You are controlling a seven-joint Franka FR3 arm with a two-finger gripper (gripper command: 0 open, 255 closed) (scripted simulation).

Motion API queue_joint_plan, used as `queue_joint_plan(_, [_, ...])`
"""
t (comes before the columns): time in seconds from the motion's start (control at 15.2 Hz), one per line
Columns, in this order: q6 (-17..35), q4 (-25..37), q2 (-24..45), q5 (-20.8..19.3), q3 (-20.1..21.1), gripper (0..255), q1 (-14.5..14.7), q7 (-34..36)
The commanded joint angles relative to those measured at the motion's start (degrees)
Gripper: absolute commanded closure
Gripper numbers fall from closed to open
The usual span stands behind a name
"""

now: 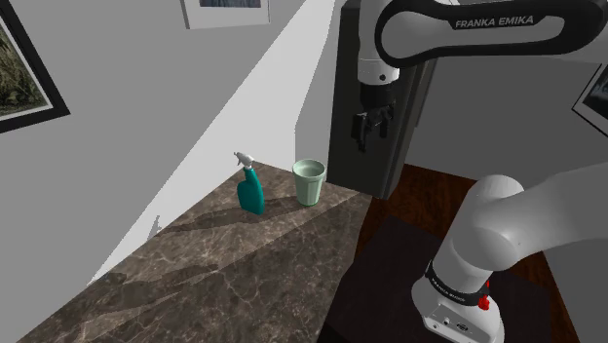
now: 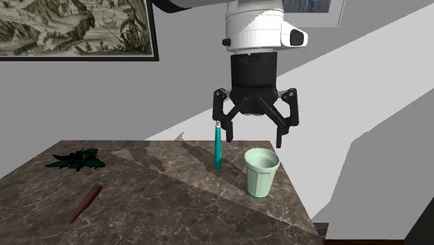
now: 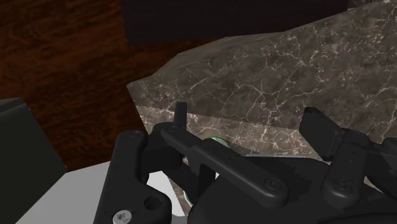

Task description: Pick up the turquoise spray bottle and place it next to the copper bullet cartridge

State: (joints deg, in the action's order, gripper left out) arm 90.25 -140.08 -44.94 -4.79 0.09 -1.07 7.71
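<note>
The turquoise spray bottle with a white trigger head stands upright on the marble table, just beside a pale green cup. In the second exterior view the bottle shows edge-on behind the cup. A slim reddish-brown bullet cartridge lies flat near that view's lower left. My gripper hangs open and empty well above the cup and bottle, off toward the table's end. In the wrist view the gripper stands apart over the table's edge, the cup's rim peeking between its links.
A dark green jagged object lies at the table's far corner beyond the cartridge. A tall dark cabinet stands past the table's end, over a dark wood floor. Framed pictures hang on the grey walls.
</note>
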Motion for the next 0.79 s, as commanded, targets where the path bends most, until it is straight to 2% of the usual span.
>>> queue_joint_plan(0.0, [0.0,0.0,0.0,0.0,0.0,0,0.0,0.0])
queue_joint_plan(0.73, [13.6,11.0,23.0,2.6,1.9,0,2.9,-0.4])
